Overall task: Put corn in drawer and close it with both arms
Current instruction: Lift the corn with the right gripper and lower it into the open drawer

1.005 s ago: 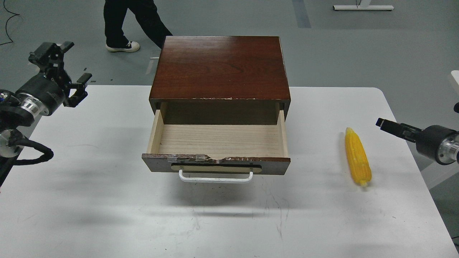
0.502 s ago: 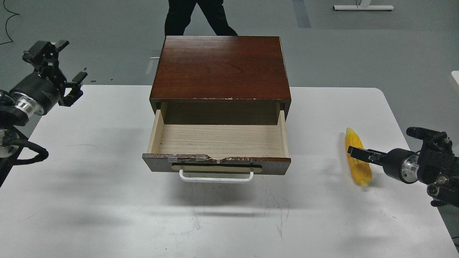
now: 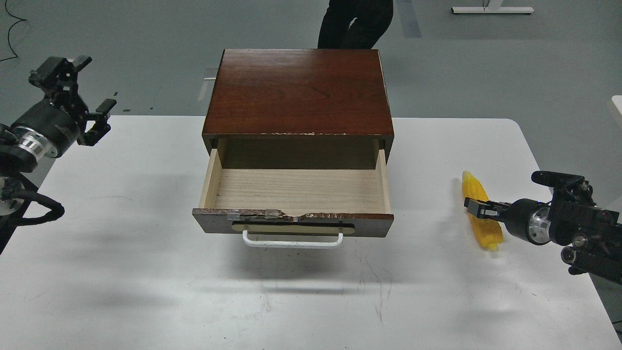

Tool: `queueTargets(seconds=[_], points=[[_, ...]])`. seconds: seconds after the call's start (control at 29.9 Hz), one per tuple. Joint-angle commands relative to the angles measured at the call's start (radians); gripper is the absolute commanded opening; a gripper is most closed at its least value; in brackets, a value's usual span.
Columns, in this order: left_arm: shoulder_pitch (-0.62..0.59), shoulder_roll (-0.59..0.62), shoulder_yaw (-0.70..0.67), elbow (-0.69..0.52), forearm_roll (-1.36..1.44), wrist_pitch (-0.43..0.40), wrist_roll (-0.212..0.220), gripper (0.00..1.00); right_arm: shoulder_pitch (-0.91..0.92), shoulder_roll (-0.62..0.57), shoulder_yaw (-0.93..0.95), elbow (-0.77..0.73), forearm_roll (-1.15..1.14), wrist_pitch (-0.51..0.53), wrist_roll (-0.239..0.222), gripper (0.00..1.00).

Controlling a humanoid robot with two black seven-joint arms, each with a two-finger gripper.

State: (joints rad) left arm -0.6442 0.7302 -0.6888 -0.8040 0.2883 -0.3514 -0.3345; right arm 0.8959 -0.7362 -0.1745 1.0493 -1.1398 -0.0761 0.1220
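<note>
The drawer (image 3: 296,190) is pulled out of the dark brown cabinet (image 3: 299,92), and its pale wood interior is empty. Its chipped front carries a white bar handle (image 3: 291,241). The yellow corn (image 3: 474,187) lies on the white table (image 3: 146,272) to the right of the drawer, its tapered end pointing away from me. My right gripper (image 3: 478,208) reaches in from the right at the corn's middle, with one finger in front of the cob; I cannot tell whether it grips. My left gripper (image 3: 92,85) is open and empty above the table's far left corner.
A person's dark legs (image 3: 354,22) stand on the grey floor behind the cabinet. The table's right edge runs just under my right arm. A white furniture base (image 3: 491,9) is at the far back right.
My right gripper moved down and left from beside the table onto the corn, and the corn shifted slightly left. My left gripper drew back a little to the left. The person walked right.
</note>
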Motion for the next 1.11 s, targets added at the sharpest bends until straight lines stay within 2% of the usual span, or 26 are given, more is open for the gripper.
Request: queueTargets(seconds=[0.0, 0.13, 0.27, 0.33, 0.37, 0.44, 0.47, 0.5, 0.57, 0.64, 0.7, 0.8, 0.9, 1.0, 1.07], points=[[0.001, -0.002, 0.000, 0.000, 0.000, 0.000, 0.002, 0.98, 0.058, -0.008, -0.005, 0.003, -0.001, -0.010, 0.007, 0.00], [0.000, -0.002, 0.000, 0.000, 0.000, 0.000, 0.003, 0.98, 0.172, -0.038, -0.002, 0.012, -0.003, -0.011, 0.014, 0.00], [0.001, 0.003, 0.000, 0.000, 0.000, 0.000, 0.003, 0.98, 0.383, -0.086, 0.003, 0.099, -0.005, -0.011, 0.034, 0.00], [0.003, 0.011, 0.000, 0.000, 0.000, 0.000, 0.003, 0.98, 0.498, -0.089, -0.002, 0.138, -0.009, -0.010, 0.070, 0.00], [0.003, 0.011, 0.000, 0.000, 0.000, -0.001, 0.003, 0.98, 0.570, -0.083, -0.003, 0.150, -0.036, -0.005, 0.120, 0.00], [0.003, 0.012, 0.000, 0.000, 0.000, -0.001, 0.003, 0.98, 0.641, -0.074, -0.005, 0.155, -0.099, -0.001, 0.175, 0.00], [0.003, 0.012, 0.000, 0.000, 0.000, -0.001, 0.002, 0.98, 0.690, -0.046, -0.005, 0.156, -0.195, -0.001, 0.220, 0.00], [0.003, 0.014, 0.000, 0.000, 0.000, 0.000, 0.003, 0.98, 0.708, -0.023, -0.003, 0.158, -0.246, -0.001, 0.238, 0.00], [0.003, 0.014, 0.000, 0.000, 0.000, 0.000, 0.003, 0.98, 0.748, 0.079, -0.005, 0.181, -0.390, -0.001, 0.306, 0.00], [0.003, 0.015, 0.000, 0.000, 0.000, 0.000, 0.003, 0.98, 0.749, 0.133, -0.011, 0.219, -0.454, -0.001, 0.327, 0.00], [0.003, 0.015, 0.000, 0.000, 0.000, 0.000, 0.003, 0.98, 0.746, 0.161, -0.025, 0.238, -0.478, -0.001, 0.334, 0.00], [0.005, 0.017, 0.000, 0.000, 0.000, 0.002, 0.002, 0.98, 0.739, 0.270, -0.098, 0.238, -0.506, -0.004, 0.344, 0.01], [0.011, 0.017, 0.000, 0.000, -0.001, 0.002, 0.002, 0.98, 0.732, 0.319, -0.148, 0.215, -0.506, -0.007, 0.346, 0.07], [0.014, 0.017, 0.000, 0.002, -0.001, 0.002, 0.000, 0.98, 0.721, 0.350, -0.177, 0.209, -0.506, -0.007, 0.346, 0.15], [0.018, 0.021, 0.000, 0.002, -0.001, 0.002, -0.001, 0.98, 0.704, 0.370, -0.178, 0.192, -0.506, -0.010, 0.346, 0.32]])
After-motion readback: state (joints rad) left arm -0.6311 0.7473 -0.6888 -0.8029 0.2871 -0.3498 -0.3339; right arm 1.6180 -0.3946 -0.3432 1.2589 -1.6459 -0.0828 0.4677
